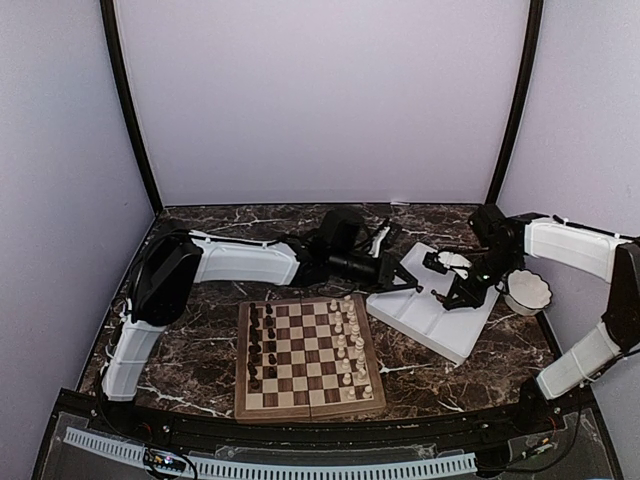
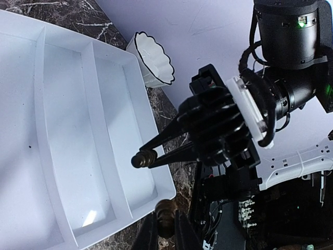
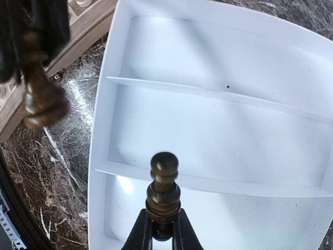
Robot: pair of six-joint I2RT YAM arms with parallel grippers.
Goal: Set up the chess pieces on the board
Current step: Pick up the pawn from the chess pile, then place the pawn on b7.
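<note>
I see the board (image 1: 305, 372) left of the white tray (image 1: 440, 335), and a fluted bowl (image 1: 528, 292) at the tray's right. Above the tray, my left gripper (image 2: 165, 232) pinches a dark chess piece (image 2: 165, 212). The right gripper (image 3: 163, 232), facing it, pinches a second dark piece (image 3: 164, 182).

Dark chess pieces (image 1: 261, 345) stand upright in two files along the board's (image 1: 300, 372) left side.

Plain pale lilac walls (image 1: 320, 90) close the space on three sides, well behind the left gripper (image 1: 418, 289), with a black pole (image 1: 130, 100) rising at each back corner. The surface (image 1: 200, 330) beneath that gripper is dark brown marble with white veins, softly and evenly lit. A black rail (image 1: 300, 425) edges its near side.
</note>
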